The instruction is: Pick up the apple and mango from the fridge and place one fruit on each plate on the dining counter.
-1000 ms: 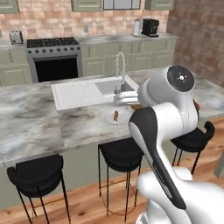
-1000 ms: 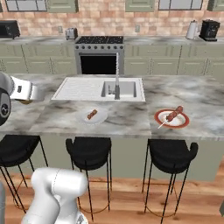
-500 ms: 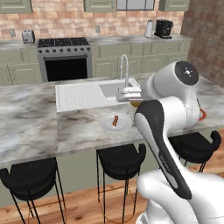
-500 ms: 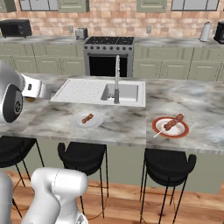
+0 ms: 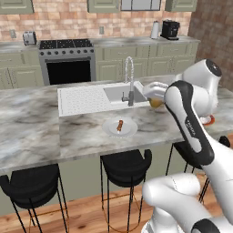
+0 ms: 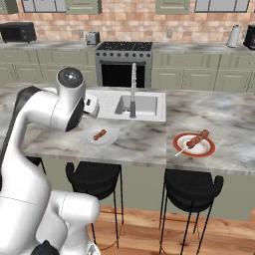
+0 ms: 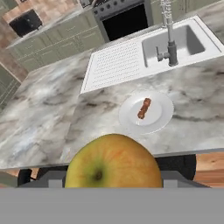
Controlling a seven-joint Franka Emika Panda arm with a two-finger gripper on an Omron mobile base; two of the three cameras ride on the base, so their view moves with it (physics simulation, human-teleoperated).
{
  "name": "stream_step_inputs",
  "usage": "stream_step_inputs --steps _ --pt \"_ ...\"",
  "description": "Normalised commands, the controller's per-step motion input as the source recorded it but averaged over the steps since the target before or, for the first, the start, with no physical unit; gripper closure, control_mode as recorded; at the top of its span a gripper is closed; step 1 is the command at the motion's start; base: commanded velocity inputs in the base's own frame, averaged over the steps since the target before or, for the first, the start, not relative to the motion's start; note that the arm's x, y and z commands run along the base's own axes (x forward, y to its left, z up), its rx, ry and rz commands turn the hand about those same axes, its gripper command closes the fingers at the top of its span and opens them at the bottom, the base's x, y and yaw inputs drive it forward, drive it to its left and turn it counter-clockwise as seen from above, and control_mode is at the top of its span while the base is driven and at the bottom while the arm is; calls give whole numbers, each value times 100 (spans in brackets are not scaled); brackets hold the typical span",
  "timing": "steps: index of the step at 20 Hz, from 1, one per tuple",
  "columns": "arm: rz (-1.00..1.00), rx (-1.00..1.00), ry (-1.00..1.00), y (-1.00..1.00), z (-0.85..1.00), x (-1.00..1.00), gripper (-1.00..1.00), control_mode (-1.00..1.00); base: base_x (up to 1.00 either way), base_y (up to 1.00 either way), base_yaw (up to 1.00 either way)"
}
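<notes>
My hand (image 7: 113,186) is clamped on the yellow-green apple (image 7: 113,162), its stem dimple facing the camera and its lower half cut off. Beyond it at twelve o'clock runs the bench (image 7: 52,113) front edge, with bare marble out toward nine o'clock. The pale plate (image 7: 159,114) sits at one o'clock, a small brown morsel (image 7: 144,108) on it, long axis pointing away. Farther on lie the sink (image 7: 183,41) and tap (image 7: 169,30). In the right base view the red-rimmed plate (image 6: 179,147) holds a skewer (image 6: 195,141).

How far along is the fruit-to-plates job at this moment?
Done: neither plate holds fruit. The plain pale plate and the red-rimmed plate carry only skewered food. In hand: the gripper holds a yellow-green apple short of the marbled dining counter. Left: plate it, fetch the mango.
</notes>
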Motion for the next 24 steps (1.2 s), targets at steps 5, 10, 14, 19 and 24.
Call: stream_step_inputs --steps 5,10,14,19,24 --pt "-6 -16 27 -4 -73 100 100 -100 0 0 0" --pt "-4 -13 18 -3 -57 92 100 -100 0 0 0" --pt "0 0 10 -1 -76 98 100 -100 0 0 0" --pt "0 -3 1 0 -76 95 100 -100 0 0 0" --pt "0 -11 0 0 -85 69 100 -100 0 0 0"
